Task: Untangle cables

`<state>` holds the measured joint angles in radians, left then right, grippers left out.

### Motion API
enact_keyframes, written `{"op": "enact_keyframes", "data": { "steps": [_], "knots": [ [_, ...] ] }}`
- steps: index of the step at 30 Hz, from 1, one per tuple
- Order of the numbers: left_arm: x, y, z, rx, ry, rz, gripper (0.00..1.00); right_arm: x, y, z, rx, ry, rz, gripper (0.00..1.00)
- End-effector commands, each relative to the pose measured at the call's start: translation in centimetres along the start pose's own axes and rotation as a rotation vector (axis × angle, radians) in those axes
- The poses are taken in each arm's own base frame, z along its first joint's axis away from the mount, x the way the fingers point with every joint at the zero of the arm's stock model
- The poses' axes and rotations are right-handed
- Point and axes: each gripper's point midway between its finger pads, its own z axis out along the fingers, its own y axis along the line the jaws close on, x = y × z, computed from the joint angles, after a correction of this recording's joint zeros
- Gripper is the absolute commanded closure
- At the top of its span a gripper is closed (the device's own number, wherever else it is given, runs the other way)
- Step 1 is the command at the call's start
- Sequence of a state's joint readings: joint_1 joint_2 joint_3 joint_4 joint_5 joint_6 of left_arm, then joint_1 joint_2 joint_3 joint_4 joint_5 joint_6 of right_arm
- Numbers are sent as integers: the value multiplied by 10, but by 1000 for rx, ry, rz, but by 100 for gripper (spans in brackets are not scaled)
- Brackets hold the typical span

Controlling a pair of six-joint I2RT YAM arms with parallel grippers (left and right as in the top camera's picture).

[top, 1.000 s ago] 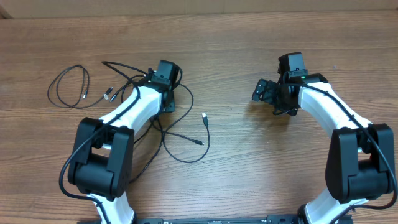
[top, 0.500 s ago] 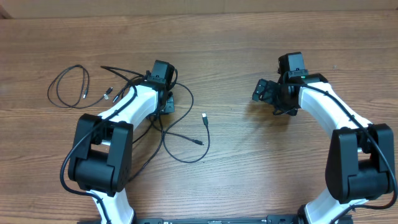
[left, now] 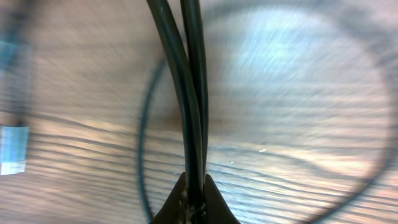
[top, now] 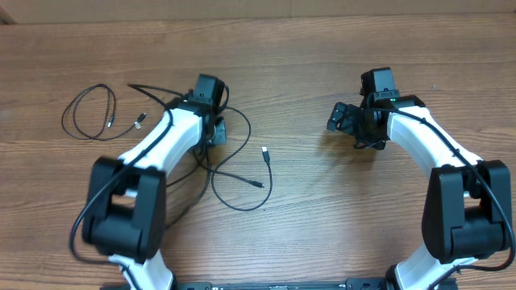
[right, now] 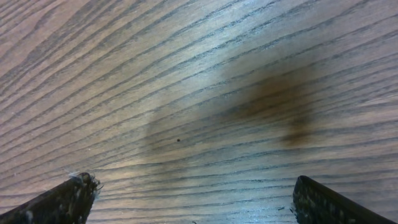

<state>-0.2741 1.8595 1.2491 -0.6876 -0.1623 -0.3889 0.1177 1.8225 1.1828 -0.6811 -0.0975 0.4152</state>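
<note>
The cables are thin black cords on the wooden table (top: 306, 209). One loop (top: 87, 113) lies apart at the far left. A tangled bunch (top: 234, 173) spreads around my left gripper (top: 215, 131), with silver-tipped plug ends (top: 139, 122) to its left and small plugs (top: 264, 151) to its right. In the left wrist view two black strands (left: 189, 106) run straight down into my left gripper (left: 194, 200), which is shut on them. My right gripper (top: 343, 119) hovers open over bare wood at the right, with nothing between its fingertips (right: 68, 200).
Thicker black wires (top: 165, 129) run along the white left arm. A blurred pale plug (left: 13, 149) shows at the left edge of the left wrist view. The table's far edge (top: 258, 18) runs along the top.
My left gripper has closed on two cable strands, and the left arm has swung slightly to the left. The right arm has not moved.
</note>
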Motion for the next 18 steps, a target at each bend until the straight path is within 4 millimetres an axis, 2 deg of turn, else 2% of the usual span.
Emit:
{"op": "enact_keyframes", "data": {
  "steps": [1,7,11,14,18],
  "knots": [
    [-55,13,-74,-14,-253,-55,96,-3,1,0,-2,-8,4,0],
    [-92,63,-160,-199,-556,-171,96,-3,1,0,-2,-9,4,0],
    [-105,90,-203,-304,-715,-265,96,-3,1,0,-2,-8,4,0],
    [-117,104,-230,-382,-815,-277,96,-3,1,0,-2,-8,4,0],
    [-132,109,-247,-459,-878,-193,95,-3,1,0,-2,-8,4,0]
  ]
}}
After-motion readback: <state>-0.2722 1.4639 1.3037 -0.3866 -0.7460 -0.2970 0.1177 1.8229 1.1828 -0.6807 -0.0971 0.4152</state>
